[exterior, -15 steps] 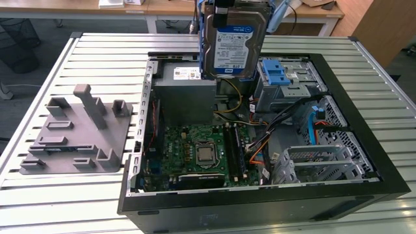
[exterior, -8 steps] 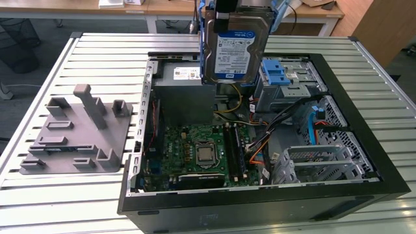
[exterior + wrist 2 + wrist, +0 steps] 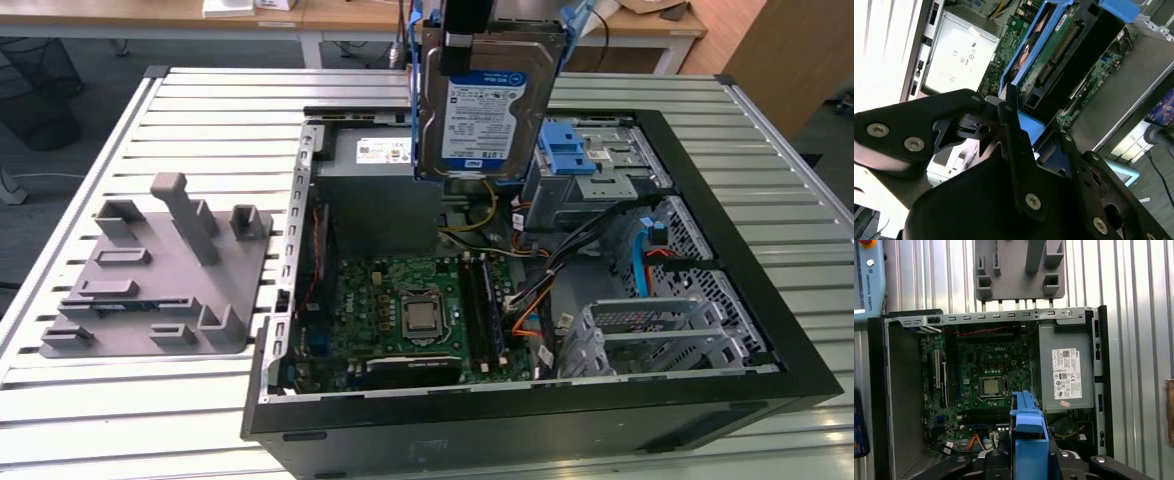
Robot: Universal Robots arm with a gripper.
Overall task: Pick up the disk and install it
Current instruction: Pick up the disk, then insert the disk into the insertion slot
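The gripper (image 3: 466, 30) is clamped on the top edge of the disk (image 3: 483, 100), holding it upright in the air above the open computer case (image 3: 534, 430). In the first wrist view, its blue carrier bracket (image 3: 1029, 432) hangs over the motherboard (image 3: 979, 355), near the grey power supply (image 3: 1064, 350).

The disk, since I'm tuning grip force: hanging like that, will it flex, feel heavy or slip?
The disk looks like a rigid metal slab, so probably stiff and heavy for its size. Its blue carrier is thin plastic and may flex. Held upright by the gripper at its top edge, smooth faces could let it slide.
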